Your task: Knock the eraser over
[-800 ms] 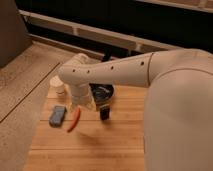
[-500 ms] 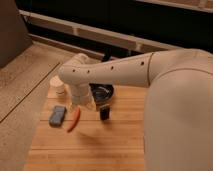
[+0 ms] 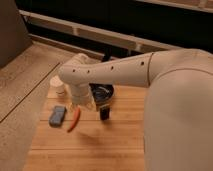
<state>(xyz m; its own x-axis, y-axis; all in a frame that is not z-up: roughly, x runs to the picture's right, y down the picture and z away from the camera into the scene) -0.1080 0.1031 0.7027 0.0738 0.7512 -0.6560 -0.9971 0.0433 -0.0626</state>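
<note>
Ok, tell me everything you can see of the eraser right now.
The eraser is a slim black block with a dull, matte look. It stands upright on the wooden table, just in front of the dark bowl and to the picture's right of the orange carrot. Its top end is in plain view; the hand hangs to the picture's left of it; whether they touch cannot be told. It is not yet knocked over.

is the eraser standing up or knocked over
Upright: the eraser stands on end as a dark block on the wooden table, in front of the bowl, with the gripper above the table to its left in the picture.
</note>
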